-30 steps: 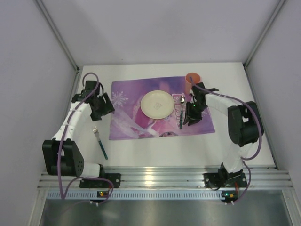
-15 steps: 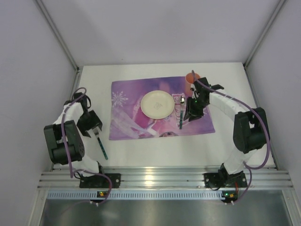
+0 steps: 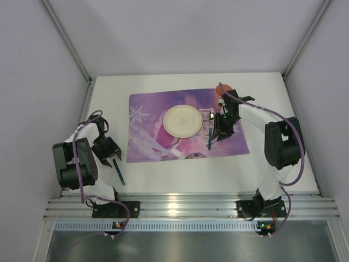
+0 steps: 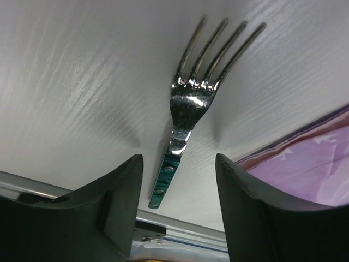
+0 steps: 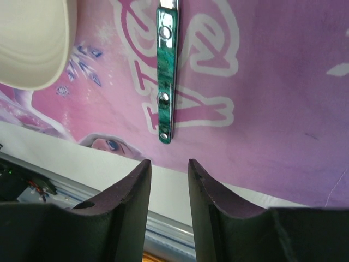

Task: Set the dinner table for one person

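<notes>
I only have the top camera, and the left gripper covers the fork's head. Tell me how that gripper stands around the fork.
Observer: On the left wrist camera the left gripper is open. The fork lies flat on the table, its neck between the jaws, and neither jaw seems to touch it.
Operator: Now report on the right gripper.
Observer: On the right wrist camera the right gripper shows a narrow gap with nothing in it. A green handle lies on the placemat just ahead of it.
</notes>
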You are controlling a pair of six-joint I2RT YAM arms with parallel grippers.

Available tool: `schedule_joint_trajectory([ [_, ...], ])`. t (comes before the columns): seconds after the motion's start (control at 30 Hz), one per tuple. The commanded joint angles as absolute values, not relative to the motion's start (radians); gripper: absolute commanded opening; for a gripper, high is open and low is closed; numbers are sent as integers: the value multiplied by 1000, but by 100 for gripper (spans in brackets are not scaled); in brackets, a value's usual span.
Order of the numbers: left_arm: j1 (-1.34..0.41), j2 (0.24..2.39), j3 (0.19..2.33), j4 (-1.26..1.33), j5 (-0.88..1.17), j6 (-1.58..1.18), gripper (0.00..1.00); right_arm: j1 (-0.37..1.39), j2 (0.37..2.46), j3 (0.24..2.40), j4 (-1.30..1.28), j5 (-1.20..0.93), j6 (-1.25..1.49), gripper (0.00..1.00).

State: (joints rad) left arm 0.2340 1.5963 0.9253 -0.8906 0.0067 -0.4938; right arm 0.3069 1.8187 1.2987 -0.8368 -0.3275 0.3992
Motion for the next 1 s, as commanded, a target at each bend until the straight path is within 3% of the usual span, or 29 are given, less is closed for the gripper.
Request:
schedule_joint_trajectory([
  [0.0, 236, 1586, 916, -841, -37, -538, 58, 285, 1842, 1379, -851, -351, 368, 34],
  [0.1, 235, 1623, 904, -802, -51, -543, 45, 272, 1861, 1402, -868, -353, 359, 33],
  [0.23, 236, 1669, 890, -741, -74, -541, 19, 258, 1868, 1414, -879, -354, 354, 32],
  [0.43, 245, 1723, 958, -736, -212, -473, 0, 242, 1847, 1424, -900, -351, 351, 32],
  [0.67, 252, 1655, 1113, -793, -324, -365, 0, 242, 1803, 1460, -934, -350, 356, 36],
  [0.77, 229, 1594, 1187, -752, -207, -341, 0, 242, 1780, 1477, -959, -333, 356, 45],
  [0.83, 193, 1577, 1247, -698, -141, -316, 0, 242, 1764, 1482, -979, -321, 354, 57],
  [0.97, 24, 1614, 1362, -655, -65, -262, 0, 244, 1711, 1473, -1012, -301, 347, 69],
])
